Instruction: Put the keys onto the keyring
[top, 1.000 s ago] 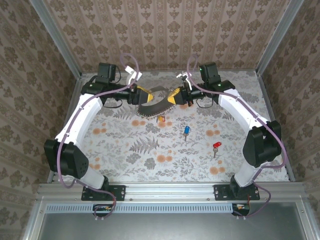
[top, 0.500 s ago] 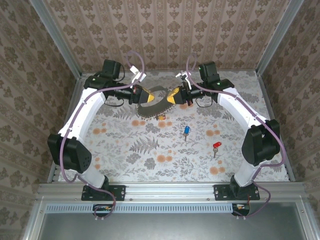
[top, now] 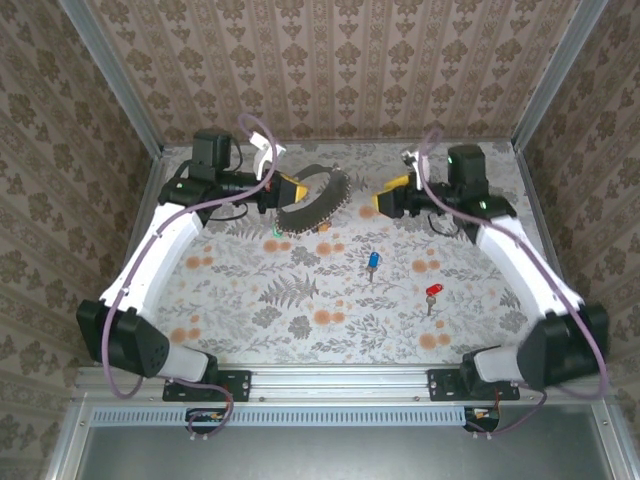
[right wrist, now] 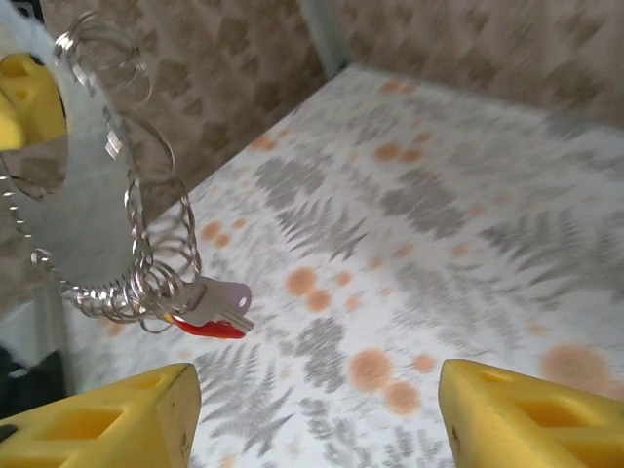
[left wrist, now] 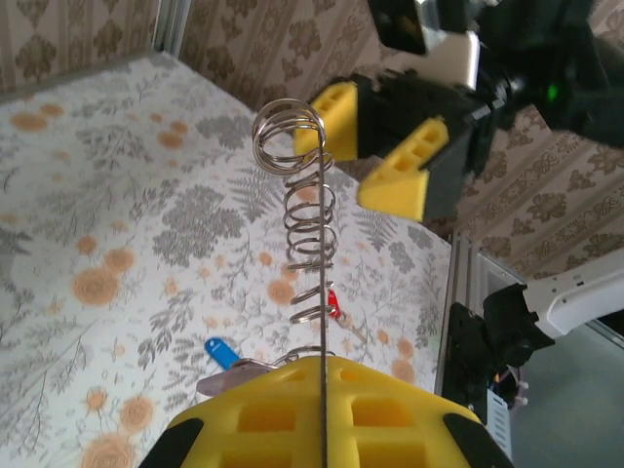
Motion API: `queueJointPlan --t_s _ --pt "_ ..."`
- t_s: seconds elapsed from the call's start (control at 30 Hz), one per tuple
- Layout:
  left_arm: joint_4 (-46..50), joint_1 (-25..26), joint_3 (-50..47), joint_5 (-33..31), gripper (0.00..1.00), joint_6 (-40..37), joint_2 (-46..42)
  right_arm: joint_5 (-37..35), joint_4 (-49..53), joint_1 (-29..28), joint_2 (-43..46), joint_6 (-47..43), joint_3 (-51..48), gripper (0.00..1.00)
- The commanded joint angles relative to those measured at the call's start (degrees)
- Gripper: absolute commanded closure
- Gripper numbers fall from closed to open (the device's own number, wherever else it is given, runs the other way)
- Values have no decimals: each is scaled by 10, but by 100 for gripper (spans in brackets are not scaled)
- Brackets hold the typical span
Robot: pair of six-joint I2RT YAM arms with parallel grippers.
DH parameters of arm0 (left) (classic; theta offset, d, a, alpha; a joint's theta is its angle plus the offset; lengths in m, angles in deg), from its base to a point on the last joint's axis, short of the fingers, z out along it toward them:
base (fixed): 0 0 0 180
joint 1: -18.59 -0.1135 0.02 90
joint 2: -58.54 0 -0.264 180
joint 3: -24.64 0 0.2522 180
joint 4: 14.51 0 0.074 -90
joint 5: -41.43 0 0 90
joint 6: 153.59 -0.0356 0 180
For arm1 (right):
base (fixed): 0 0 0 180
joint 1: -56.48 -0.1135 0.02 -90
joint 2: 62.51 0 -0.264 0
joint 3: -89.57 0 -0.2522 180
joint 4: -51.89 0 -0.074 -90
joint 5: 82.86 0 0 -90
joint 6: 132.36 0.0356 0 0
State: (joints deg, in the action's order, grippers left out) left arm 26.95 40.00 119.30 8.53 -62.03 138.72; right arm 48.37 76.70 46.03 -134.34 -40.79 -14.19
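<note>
Logging the left gripper [top: 293, 190] first: pinched shut on one end of the keyring [top: 318, 200], with its flat grey plate, seen edge-on, running straight down between its yellow fingers [left wrist: 292, 419] in the left wrist view. Noted the keyring held up off the flowered table [top: 250, 290], a flat grey ring with silvery coils along its outer edge, wide part toward the right side.

Found the right gripper [top: 385, 203] just to the right of the keyring, not touching it, jaws spread wide with nothing between them. Confirmed from its own wrist camera: open tabletop in the gap between its two yellow fingers [right wrist: 107, 419].

Spotted one key [right wrist: 210, 314] hanging from the coils at the low bend of the keyring, silver blade, red head.

Recorded the blue key [top: 372, 262] lying flat on the table, on the near side of the keyring and a little right of it, well apart. Placed the red key [top: 432, 292] farther from the keyring again, beyond the blue key toward the near right.

Marked a green speck [top: 275, 232] hanging from the keyring, just below its held end. Too small to tell what it is.
</note>
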Motion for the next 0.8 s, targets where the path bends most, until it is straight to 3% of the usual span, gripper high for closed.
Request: queueJointPlan --t_s 0.0,0.1,0.23,0.37,0.57,0.77 --pt "-104 23 -31 -26 100 54 -33 -94 -168 -6 90 58 -87 30" --pt "-174 38 -61 -53 100 91 -46 -82 -260 -24 142 60 -165 38" --pt "-215 44 -64 -66 100 121 -47 -85 -259 -88 169 -44 -206 52" --pt "-252 68 -72 -71 100 147 -52 -197 -348 -187 171 -112 -262 75" --pt "-285 79 -79 -81 100 172 -64 -326 -476 -297 123 -151 -301 76" --pt "-298 83 -81 -80 100 185 -71 -375 -575 -330 62 -150 -312 74"
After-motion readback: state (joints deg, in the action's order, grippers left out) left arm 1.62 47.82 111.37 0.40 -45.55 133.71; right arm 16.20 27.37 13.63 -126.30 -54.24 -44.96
